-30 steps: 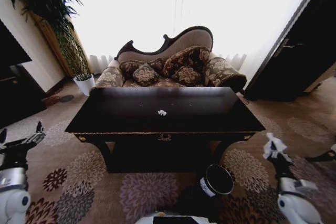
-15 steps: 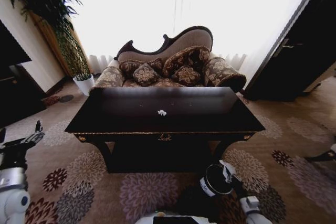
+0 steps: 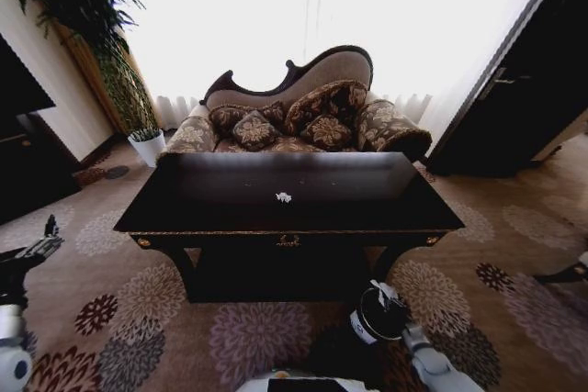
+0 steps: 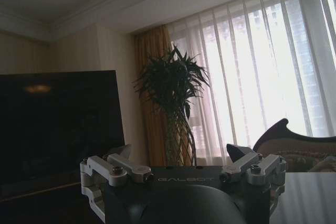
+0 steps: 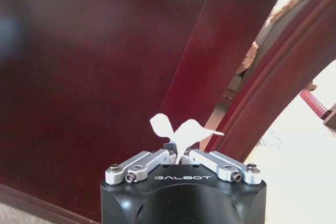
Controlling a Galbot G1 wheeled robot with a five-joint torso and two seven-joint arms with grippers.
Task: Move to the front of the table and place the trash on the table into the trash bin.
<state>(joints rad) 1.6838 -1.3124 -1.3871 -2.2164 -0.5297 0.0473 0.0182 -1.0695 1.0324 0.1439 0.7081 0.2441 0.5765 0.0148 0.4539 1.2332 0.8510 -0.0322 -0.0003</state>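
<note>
The dark glossy table (image 3: 230, 218) stands straight ahead in the head view, and a tiny white scrap of trash (image 3: 283, 196) lies near its middle. Below its front right corner, on the carpet, stands the black trash bin (image 3: 360, 326). My right gripper (image 3: 393, 302) hangs right over the bin's opening, shut on a crumpled white tissue (image 3: 382, 289). In the right wrist view the tissue (image 5: 181, 129) sticks out from the shut right gripper (image 5: 177, 153), with the table's dark wood (image 5: 94, 66) close behind. My left gripper (image 3: 41, 247) hangs idle at the far left; the left wrist view shows the left gripper (image 4: 180, 156) open and holding nothing.
A patterned sofa (image 3: 303, 117) sits behind the table. A white plant pot (image 3: 147, 146) and tall plant (image 3: 83, 6) stand at the back left beside a dark cabinet (image 3: 23, 144). A dark door (image 3: 524, 89) is on the right. Flowered carpet (image 3: 248, 337) lies before the table.
My right arm has swung in from the far right with the tissue and now holds it over the trash bin. The left arm has moved a little higher and farther left.
</note>
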